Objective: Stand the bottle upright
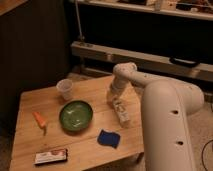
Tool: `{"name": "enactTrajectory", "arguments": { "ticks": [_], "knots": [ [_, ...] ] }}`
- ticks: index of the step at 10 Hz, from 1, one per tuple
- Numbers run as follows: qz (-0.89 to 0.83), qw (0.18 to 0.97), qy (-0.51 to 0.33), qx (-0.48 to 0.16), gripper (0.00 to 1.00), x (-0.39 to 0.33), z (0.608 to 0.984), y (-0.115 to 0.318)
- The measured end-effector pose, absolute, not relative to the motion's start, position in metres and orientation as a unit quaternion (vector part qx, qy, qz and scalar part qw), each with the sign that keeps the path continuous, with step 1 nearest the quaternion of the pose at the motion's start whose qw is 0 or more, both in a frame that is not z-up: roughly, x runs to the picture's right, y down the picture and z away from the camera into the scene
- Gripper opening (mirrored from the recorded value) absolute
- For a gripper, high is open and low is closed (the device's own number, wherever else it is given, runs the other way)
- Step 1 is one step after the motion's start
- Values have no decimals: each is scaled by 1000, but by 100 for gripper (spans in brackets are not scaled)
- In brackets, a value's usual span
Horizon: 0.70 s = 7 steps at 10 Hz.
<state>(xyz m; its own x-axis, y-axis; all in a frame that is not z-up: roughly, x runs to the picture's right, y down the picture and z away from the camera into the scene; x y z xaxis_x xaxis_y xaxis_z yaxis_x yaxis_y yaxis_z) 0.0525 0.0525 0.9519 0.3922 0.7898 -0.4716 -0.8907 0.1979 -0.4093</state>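
Note:
The bottle (121, 111) is a slim cream plastic bottle lying on its side on the wooden table (95, 155), right of the green bowl (75, 115), pointing toward the table's right front edge. My gripper (113, 99) comes down from the white arm (165, 115) and sits at the bottle's far end, touching or just above it.
A translucent plastic cup (65, 89) stands at the back left. A carrot (40, 120) lies at the left. A blue sponge (108, 138) lies near the front edge, and a white and red flat packet (51, 156) with dark edges at the front left. The arm's large white body stands right of the table.

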Motion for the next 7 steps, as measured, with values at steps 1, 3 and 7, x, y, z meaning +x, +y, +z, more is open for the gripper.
{"name": "enactTrajectory", "arguments": {
  "ticks": [1, 3, 7],
  "knots": [
    [547, 769, 79, -321, 18, 55, 952, 52],
    [549, 767, 81, -321, 0, 58, 951, 51],
    [562, 764, 65, -310, 0, 65, 933, 24]
  ]
}}
